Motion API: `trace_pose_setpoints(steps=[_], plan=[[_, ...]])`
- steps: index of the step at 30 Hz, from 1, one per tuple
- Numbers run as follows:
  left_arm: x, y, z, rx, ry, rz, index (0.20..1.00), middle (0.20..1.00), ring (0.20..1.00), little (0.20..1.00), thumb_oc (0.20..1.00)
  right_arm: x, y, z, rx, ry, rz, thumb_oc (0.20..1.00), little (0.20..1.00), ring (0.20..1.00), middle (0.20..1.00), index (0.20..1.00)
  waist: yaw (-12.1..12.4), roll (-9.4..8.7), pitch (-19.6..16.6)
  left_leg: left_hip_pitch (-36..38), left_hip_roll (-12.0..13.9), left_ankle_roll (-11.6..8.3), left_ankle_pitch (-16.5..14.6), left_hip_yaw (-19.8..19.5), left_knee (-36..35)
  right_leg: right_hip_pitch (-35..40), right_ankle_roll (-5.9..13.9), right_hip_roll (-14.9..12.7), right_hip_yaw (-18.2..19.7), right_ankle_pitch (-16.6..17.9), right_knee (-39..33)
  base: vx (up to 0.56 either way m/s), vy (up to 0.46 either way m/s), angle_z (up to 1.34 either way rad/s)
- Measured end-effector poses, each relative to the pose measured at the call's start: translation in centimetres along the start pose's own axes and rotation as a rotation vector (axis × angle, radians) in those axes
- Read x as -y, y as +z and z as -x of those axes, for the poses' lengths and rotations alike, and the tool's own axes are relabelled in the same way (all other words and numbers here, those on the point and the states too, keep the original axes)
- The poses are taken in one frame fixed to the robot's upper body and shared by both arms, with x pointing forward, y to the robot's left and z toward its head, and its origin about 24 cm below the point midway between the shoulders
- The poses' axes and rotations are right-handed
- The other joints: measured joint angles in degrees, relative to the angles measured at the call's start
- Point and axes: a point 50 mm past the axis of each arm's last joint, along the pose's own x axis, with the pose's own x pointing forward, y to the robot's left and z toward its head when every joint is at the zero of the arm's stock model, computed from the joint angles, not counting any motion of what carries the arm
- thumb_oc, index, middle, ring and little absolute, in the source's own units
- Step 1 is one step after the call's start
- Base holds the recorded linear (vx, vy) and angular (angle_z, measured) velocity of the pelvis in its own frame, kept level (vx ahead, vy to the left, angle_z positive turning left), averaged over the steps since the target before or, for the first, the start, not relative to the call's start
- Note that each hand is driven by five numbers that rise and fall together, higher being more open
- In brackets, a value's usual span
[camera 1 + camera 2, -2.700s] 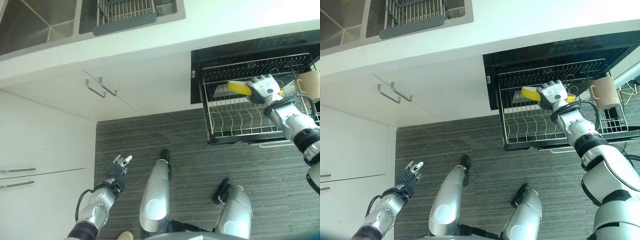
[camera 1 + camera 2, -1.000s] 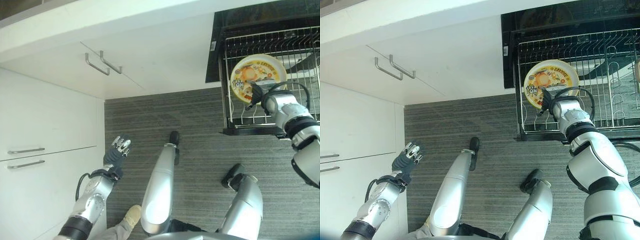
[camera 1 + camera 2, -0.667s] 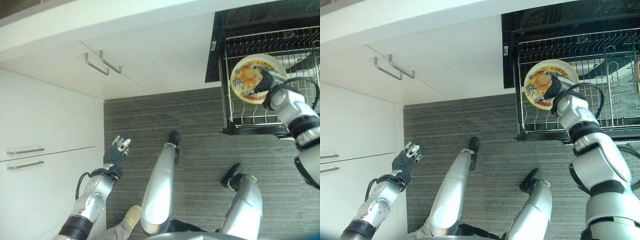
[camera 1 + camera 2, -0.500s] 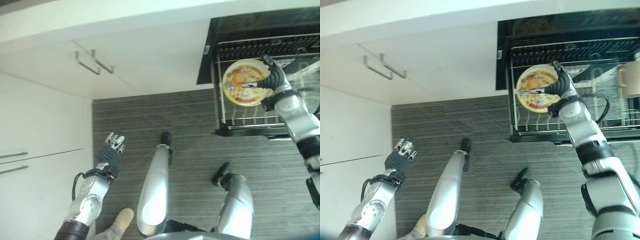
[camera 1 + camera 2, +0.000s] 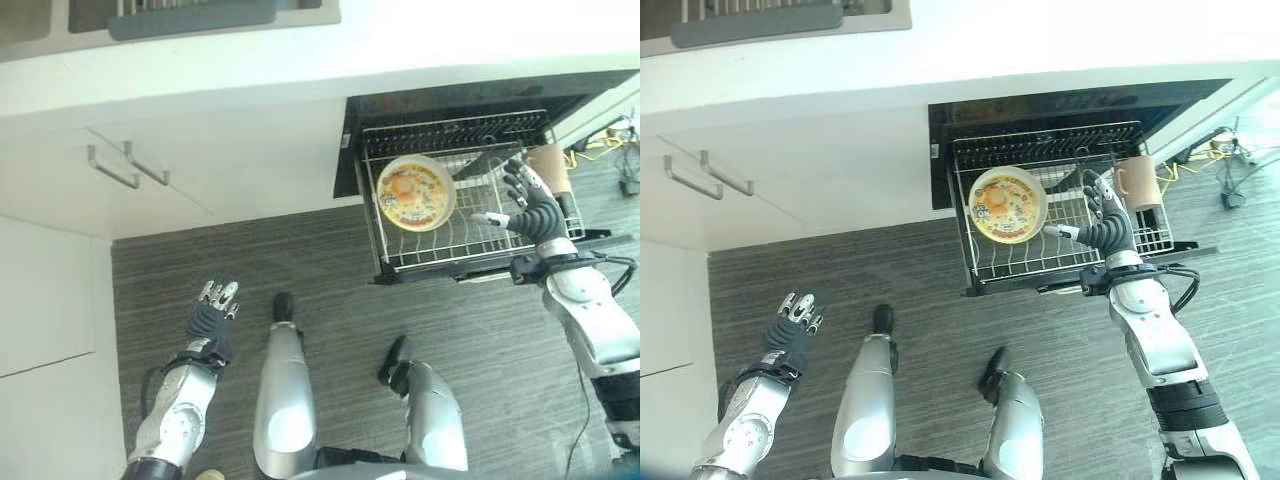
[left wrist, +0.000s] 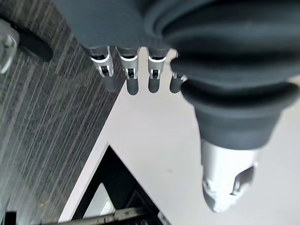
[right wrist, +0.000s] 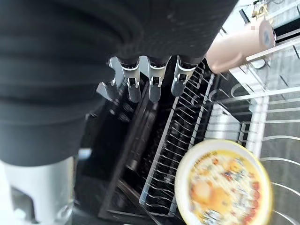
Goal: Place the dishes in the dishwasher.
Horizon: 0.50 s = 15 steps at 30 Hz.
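We log round yellow plate with printed picture [image 5: 416,193] lying nearly flat in pulled-out wire dishwasher rack [image 5: 470,245], just beside right hand [image 5: 533,208], on its thumb side, apart from fingertips. Right hand fingers spread, straight, holding nothing. Beige mug [image 5: 1137,181] sits past right hand, far side of rack. Left hand [image 5: 211,318] low over grey floor, fingers relaxed, empty.

Our judgement: plate stiff, light, glossy so likely slippery, chips if knocked on wire; best pinched at rim. Printed face points toward us and up; being round, no long axis; disc plane is nearly level.
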Motion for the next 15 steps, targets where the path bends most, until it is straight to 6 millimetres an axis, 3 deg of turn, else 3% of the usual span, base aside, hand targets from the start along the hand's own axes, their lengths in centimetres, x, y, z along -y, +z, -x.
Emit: trace_pose_setpoints(steps=[3, 5, 7, 8, 9, 10, 13, 15], plan=[[-0.4, -1.6, -0.4, -0.036, 0.059, 0.023, 1.0, 1.0, 1.0, 1.0, 1.0, -0.8, 2.7, 1.0, 0.168, 0.017, -0.076, 1.0, 1.0, 1.0, 1.0, 1.0, -1.8, -0.3, -0.1, 6.5, 0.1, -0.36, 1.4, 1.7, -5.1, 6.4, 0.31, 1.4, 0.0, 2.5, -6.3, 0.02, 0.027, -0.18], [-0.1, -2.4, -0.4, -0.043, 0.069, 0.03, 1.0, 1.0, 1.0, 1.0, 1.0, 0.1, 3.2, 1.7, 0.218, -0.011, -0.075, 1.0, 1.0, 1.0, 1.0, 1.0, -2.5, -0.73, -0.4, 9.9, 0.0, -0.42, 2.1, 2.9, -8.2, 9.8, 0.58, 1.8, 0.1, 4.3, -10.7, 0.04, 0.036, -0.15], [-0.8, -3.2, 0.3, -0.064, 0.101, 0.033, 1.0, 1.0, 1.0, 1.0, 1.0, 1.6, 2.5, 2.5, 0.204, -0.085, -0.065, 1.0, 1.0, 1.0, 1.0, 1.0, -3.6, -1.71, -4.2, 11.2, -0.3, -0.27, 3.1, 4.3, -11.6, 10.7, 0.74, 2.3, 0.3, 6.3, -14.8, 0.05, 0.025, -0.15], [-1.0, -3.3, 0.4, -0.066, 0.108, 0.032, 1.0, 1.0, 1.0, 1.0, 1.0, 2.0, 2.3, 2.8, 0.201, -0.108, -0.061, 0.865, 0.865, 0.865, 0.865, 0.865, -3.7, -1.79, -5.2, 12.2, -0.6, -0.82, 3.7, 4.6, -12.5, 11.5, 0.65, 2.5, 0.4, 6.7, -16.0, 0.03, 0.011, -0.16], [-1.3, -3.7, 0.5, -0.073, 0.129, 0.038, 1.0, 1.0, 1.0, 1.0, 1.0, 2.8, 1.6, 3.3, 0.184, -0.165, -0.073, 0.473, 0.473, 0.473, 0.473, 0.473, -3.9, -1.78, -7.6, 14.2, -0.5, -0.95, 4.1, 5.7, -14.4, 13.2, 0.82, 2.4, 0.4, 7.2, -17.9, 0.04, 0.0, -0.12], [-1.9, -4.2, 0.8, -0.086, 0.156, 0.042, 1.0, 1.0, 1.0, 1.0, 1.0, 3.2, 0.5, 3.6, 0.146, -0.212, -0.085, 0.2, 0.2, 0.2, 0.2, 0.2, -4.1, -1.75, -10.7, 15.0, -0.7, -1.1, 4.2, 5.9, -15.6, 13.9, 1.03, 2.5, 0.4, 7.3, -19.1, 0.04, -0.013, -0.06], [-3.1, -5.6, 1.4, -0.13, 0.214, 0.022, 1.0, 1.0, 1.0, 1.0, 1.0, 4.6, -3.4, 4.8, -0.01, -0.368, -0.109, 0.2, 0.2, 0.2, 0.2, 0.2, -5.0, -1.05, -16.7, 17.9, -1.2, -1.46, 5.0, 6.7, -19.1, 15.8, 1.1, 2.6, 0.1, 7.3, -20.9, 0.07, -0.03, -0.02], [-3.7, -5.7, 1.8, -0.132, 0.228, 0.018, 1.0, 1.0, 1.0, 1.0, 1.0, 4.6, -5.1, 5.5, -0.081, -0.425, -0.122, 0.2, 0.2, 0.2, 0.2, 0.2, -5.4, -0.37, -17.4, 18.5, -1.2, -1.43, 5.1, 7.1, -19.3, 16.5, 1.24, 2.6, 0.1, 7.4, -21.2, 0.07, -0.044, -0.04]])
